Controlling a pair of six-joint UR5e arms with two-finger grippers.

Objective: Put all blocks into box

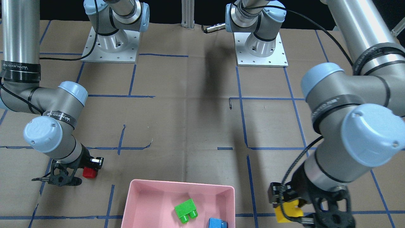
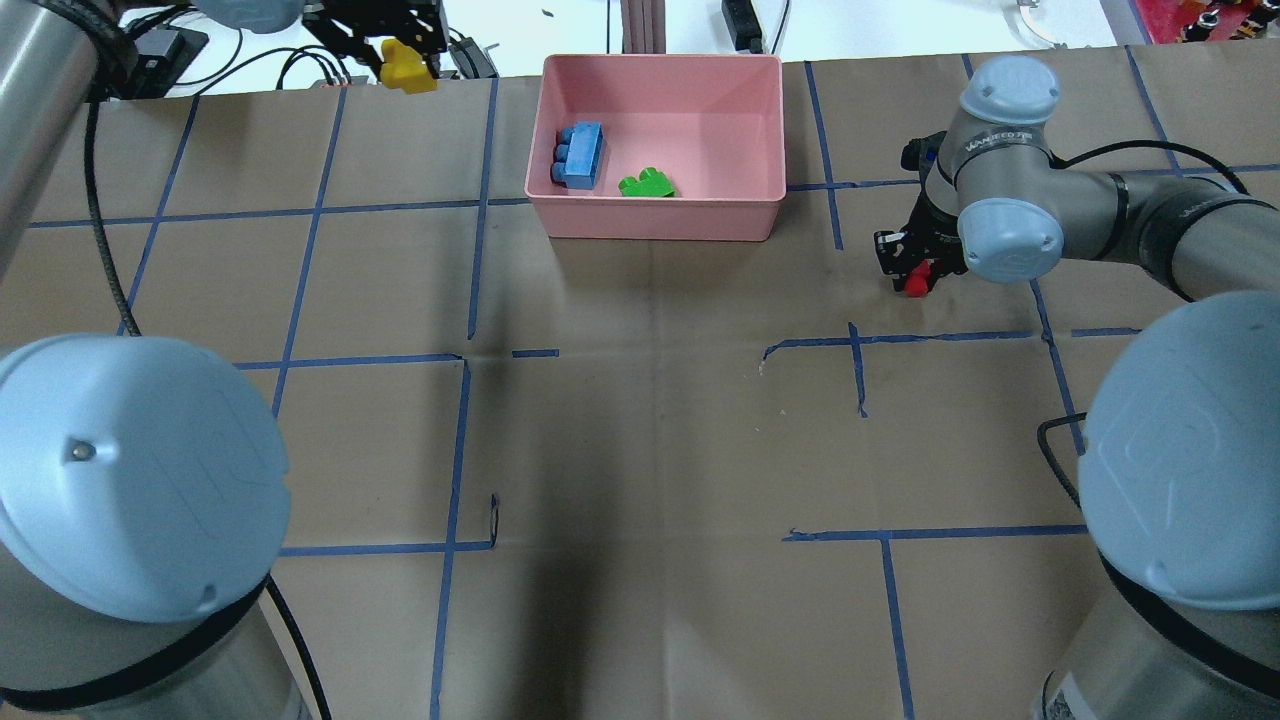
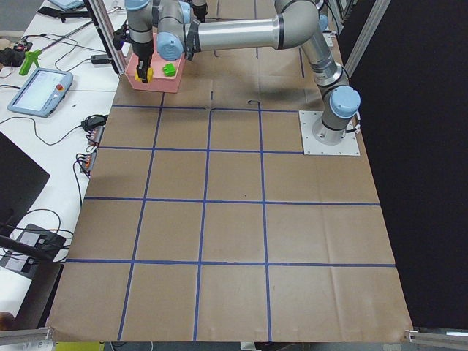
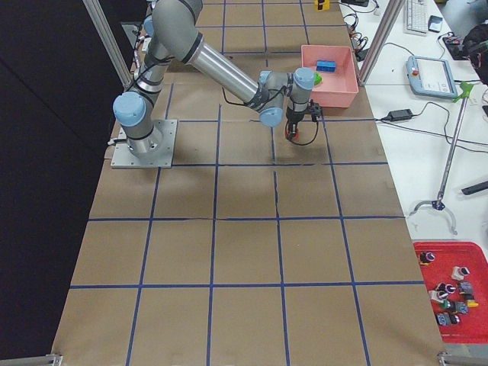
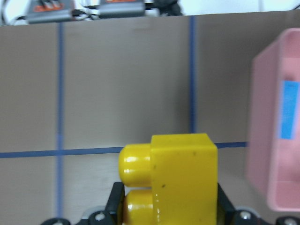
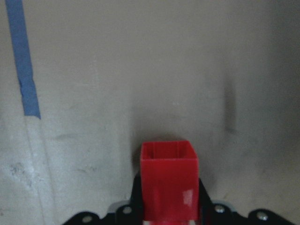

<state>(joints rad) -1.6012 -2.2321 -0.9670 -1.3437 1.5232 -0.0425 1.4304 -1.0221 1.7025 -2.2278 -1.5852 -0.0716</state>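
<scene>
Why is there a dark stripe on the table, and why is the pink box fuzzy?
Exterior front-facing view: the stripe is a shadow on the table, probably an arm's. Left wrist view: the yellow block is close and sharp, the pink box is blurred.

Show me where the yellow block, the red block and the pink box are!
yellow block [image 5: 185,180]: left wrist view, on its flat front face.
red block [image 6: 169,180]: right wrist view, on the side facing the camera.
pink box [image 2: 660,218]: overhead view, on its near outer wall.
</scene>
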